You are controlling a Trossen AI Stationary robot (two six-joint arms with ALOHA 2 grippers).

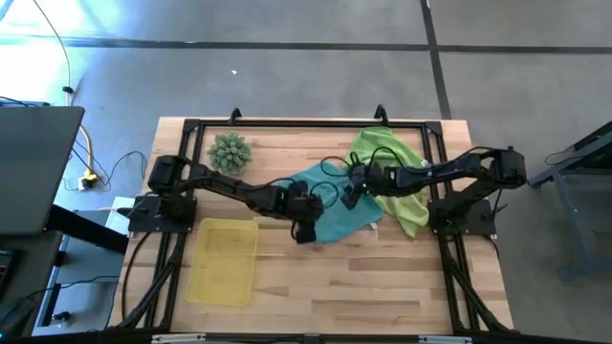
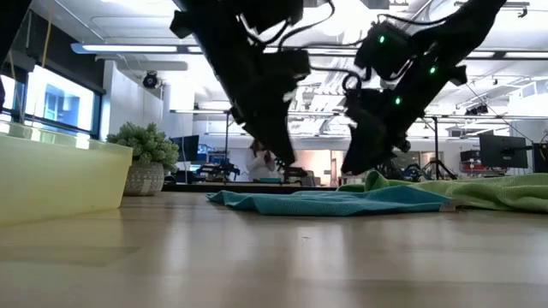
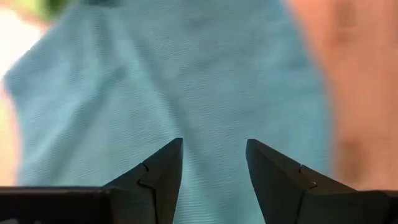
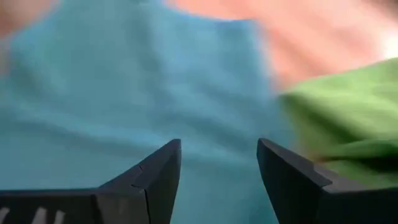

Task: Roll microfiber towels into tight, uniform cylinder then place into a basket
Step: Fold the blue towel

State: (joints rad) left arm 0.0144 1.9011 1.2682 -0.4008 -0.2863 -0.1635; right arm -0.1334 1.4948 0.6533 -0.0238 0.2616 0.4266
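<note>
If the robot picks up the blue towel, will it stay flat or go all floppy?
Probably floppy: the teal towel lies limp and wrinkled on the table. It likely droops from wherever it is pinched. It looks thin, so probably light.

Teal towel (image 1: 337, 212): middle covered by both arms in high view; outline incomplete. In both wrist views it is blurred and runs off the frame edges.
Lime towel (image 1: 402, 182): crumpled, partly under the right arm. Low view cuts it at the right edge.
Basket (image 2: 51, 175): low view crops its left side.
Arms' upper links leave the top of low view.
Person (image 2: 257, 161) behind the table: too small, partly hidden.
</note>
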